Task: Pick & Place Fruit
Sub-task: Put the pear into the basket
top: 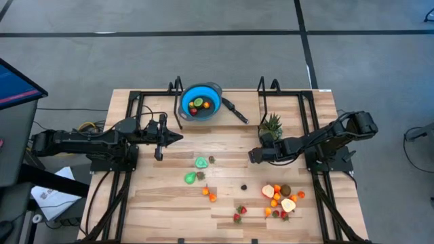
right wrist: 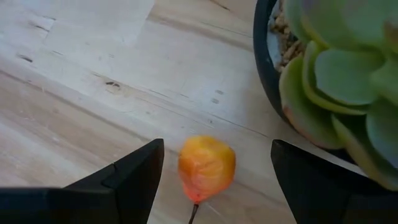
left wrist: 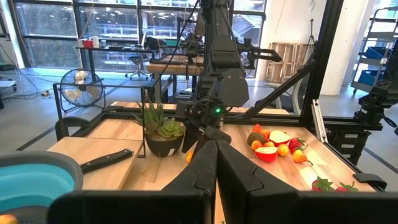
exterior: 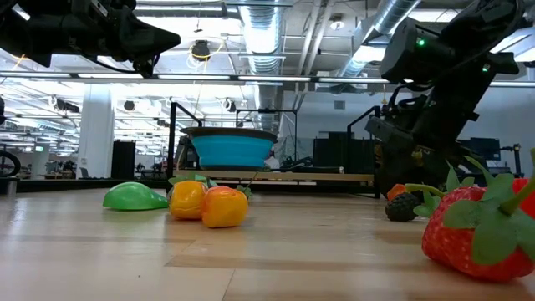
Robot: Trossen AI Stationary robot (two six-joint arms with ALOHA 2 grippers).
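My right gripper (right wrist: 216, 152) is open and low over the table beside the potted plant (right wrist: 336, 74). Its fingers stand on either side of a small orange fruit (right wrist: 206, 167) that lies on the wood, and they do not touch it. In the high view this gripper (top: 253, 156) hides that fruit. My left gripper (left wrist: 211, 149) is shut and empty, held in the air (top: 175, 137) near the blue bowl (top: 201, 102), which holds a few fruits. Loose fruit lies on the table: a green fruit, a pear (top: 190, 178), orange pieces (top: 209, 194), strawberries (top: 240, 213) and a heap (top: 281, 200).
The spiky potted plant (top: 272, 125) stands right next to my right gripper. A black-handled tool (top: 235, 110) lies beside the bowl. Black frame rails (top: 146, 95) run along the table's far corners. Bare wood (top: 156, 203) lies near the table's front left.
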